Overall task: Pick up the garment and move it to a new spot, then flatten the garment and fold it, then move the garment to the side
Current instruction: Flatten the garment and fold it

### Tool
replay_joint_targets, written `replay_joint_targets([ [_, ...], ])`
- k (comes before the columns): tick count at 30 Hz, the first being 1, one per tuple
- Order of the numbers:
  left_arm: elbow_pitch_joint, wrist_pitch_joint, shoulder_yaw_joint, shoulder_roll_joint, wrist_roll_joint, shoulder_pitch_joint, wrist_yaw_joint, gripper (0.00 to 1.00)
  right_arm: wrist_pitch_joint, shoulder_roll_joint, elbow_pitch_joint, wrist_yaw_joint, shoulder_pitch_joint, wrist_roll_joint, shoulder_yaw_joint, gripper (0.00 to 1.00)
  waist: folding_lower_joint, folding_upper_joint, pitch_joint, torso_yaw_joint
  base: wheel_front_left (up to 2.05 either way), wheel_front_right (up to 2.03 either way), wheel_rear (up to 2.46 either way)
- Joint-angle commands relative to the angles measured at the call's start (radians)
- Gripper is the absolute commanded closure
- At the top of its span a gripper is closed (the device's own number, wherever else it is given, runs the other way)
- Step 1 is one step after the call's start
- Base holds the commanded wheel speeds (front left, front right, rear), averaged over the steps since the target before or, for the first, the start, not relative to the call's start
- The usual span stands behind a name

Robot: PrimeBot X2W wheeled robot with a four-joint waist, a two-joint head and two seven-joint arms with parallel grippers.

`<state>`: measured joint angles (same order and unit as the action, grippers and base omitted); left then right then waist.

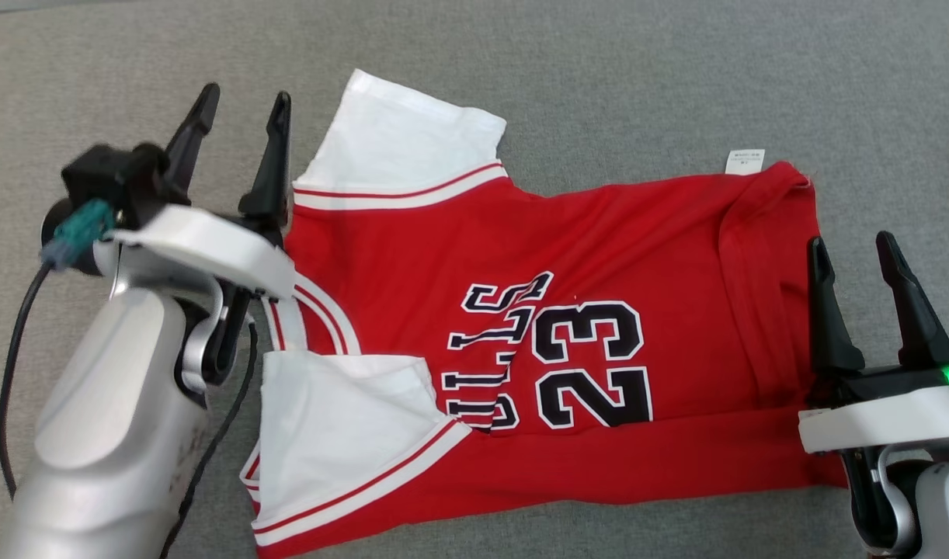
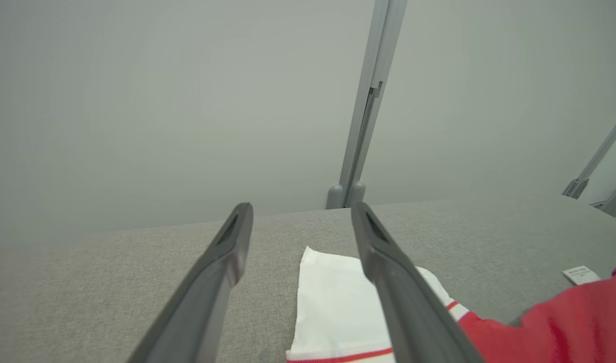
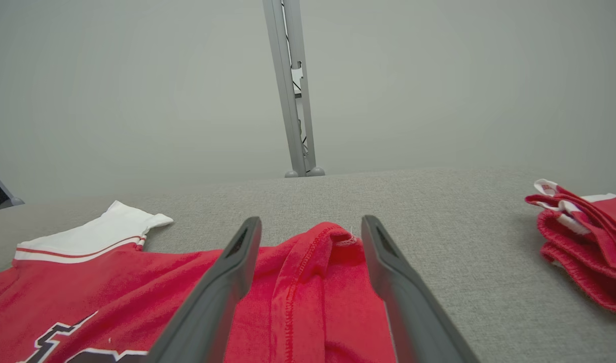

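1. My left gripper hangs wide and empty at the left end of the jersey, just beside the far sleeve, with its fingers pointing far.
2. The jersey lies across the grey table, collar left and hem right, with the 23 facing up. I judge flattening to be the step in hand.
3. The far sleeve lies spread out. The near sleeve is flipped in over the chest, so I would take its loose edge and draw it near and left until it lies single.
4. A crease runs through the lettering. Pulling the 2 ends apart, low over the table, should ease it out. I would pinch at the seams rather than mid-body, or the cloth may bunch.
5. At the right the hem is doubled back on itself, with a white tag poking out on the far side. That fold needs a tug to the right.
6. My right gripper stands wide and empty just beside the hem. In its wrist view the hem's ridge lines up between the fingers.
7. There is bare table to the left and on the far side, and the far edge is well beyond the jersey. A second red garment lies well apart to the right, so I would stop my pull short of it.
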<state>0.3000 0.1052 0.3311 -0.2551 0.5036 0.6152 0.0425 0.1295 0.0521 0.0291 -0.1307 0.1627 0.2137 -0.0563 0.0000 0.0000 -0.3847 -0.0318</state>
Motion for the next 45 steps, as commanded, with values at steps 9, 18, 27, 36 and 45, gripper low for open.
replay_joint_targets([
  [9, 0.355, -0.128, 0.062, 0.043, 0.010, 0.328, -0.101, 0.00, 0.034, 0.001, -0.033, 0.000, 0.081, 0.018, 0.025, 0.00, 0.0000, 0.0000, -0.131, -0.082, 0.00, 0.00, 0.00],
  [18, 0.658, -0.258, 0.090, 0.067, 0.031, 0.470, -0.134, 0.00, 0.039, 0.001, -0.062, 0.000, 0.119, 0.036, 0.036, 0.00, 0.0000, 0.0000, -0.154, -0.120, 0.00, 0.00, 0.00],
  [27, 0.745, -0.193, 0.119, 0.093, 0.031, 0.506, -0.156, 1.00, -0.055, 0.052, -0.091, 0.000, 0.230, 0.046, 0.047, 0.00, 0.0000, 0.0000, -0.152, -0.098, 0.00, 0.00, 0.00],
  [36, 0.772, -0.139, 0.145, 0.122, 0.048, 0.538, -0.171, 1.00, -0.166, 0.141, -0.177, 0.000, 0.390, 0.060, 0.093, 0.00, 0.0000, 0.0000, -0.157, -0.051, 0.00, 0.00, 0.00],
  [45, 0.786, -0.102, 0.177, 0.134, 0.077, 0.549, -0.175, 1.00, -0.407, 0.210, -0.306, 0.000, 0.468, 0.091, 0.174, 0.00, 0.0000, 0.0000, -0.163, -0.031, 0.00, 0.00, 0.00],
])
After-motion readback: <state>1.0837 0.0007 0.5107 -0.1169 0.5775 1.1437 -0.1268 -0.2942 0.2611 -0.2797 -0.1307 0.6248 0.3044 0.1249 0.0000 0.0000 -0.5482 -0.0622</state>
